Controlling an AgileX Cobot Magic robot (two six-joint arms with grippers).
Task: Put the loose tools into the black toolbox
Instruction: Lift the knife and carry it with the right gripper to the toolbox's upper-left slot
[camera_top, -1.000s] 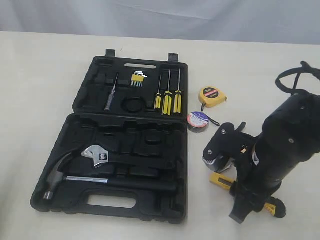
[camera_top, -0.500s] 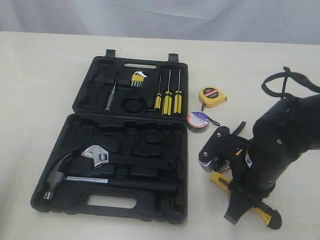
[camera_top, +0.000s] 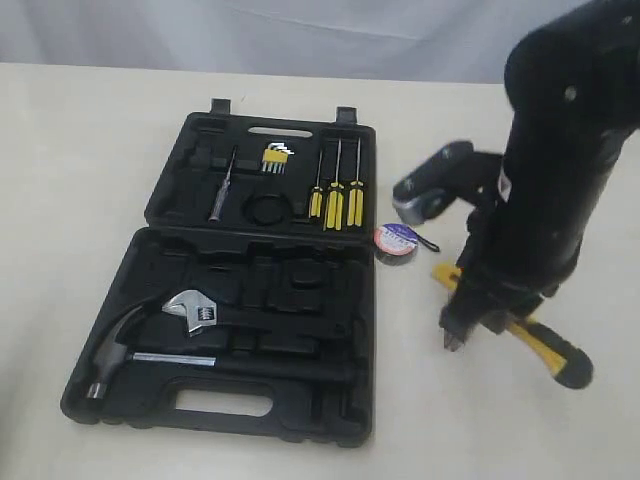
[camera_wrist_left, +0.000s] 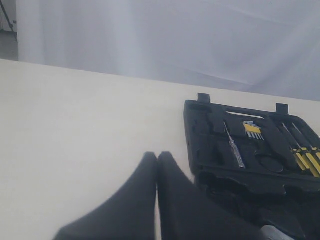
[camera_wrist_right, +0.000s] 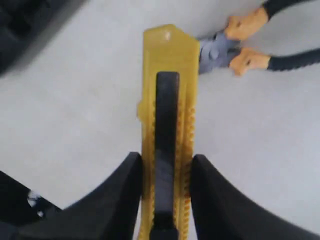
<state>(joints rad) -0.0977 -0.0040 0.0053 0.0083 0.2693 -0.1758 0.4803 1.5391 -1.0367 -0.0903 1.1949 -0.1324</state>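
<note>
My right gripper (camera_wrist_right: 166, 160) is clamped on the yellow-black utility knife (camera_wrist_right: 167, 100), off to the side of the open black toolbox (camera_top: 260, 275).
The pliers (camera_wrist_right: 240, 45) lie just past the knife's tip. The electrical tape (camera_top: 397, 240), its label too blurred to read, sits just beside the toolbox's edge. My left gripper (camera_wrist_left: 156, 159) is pressed together over bare desk (camera_wrist_left: 75, 125).

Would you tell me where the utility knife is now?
In the right wrist view, the utility knife is clamped in the right gripper, with the pliers just beyond its tip.
</note>
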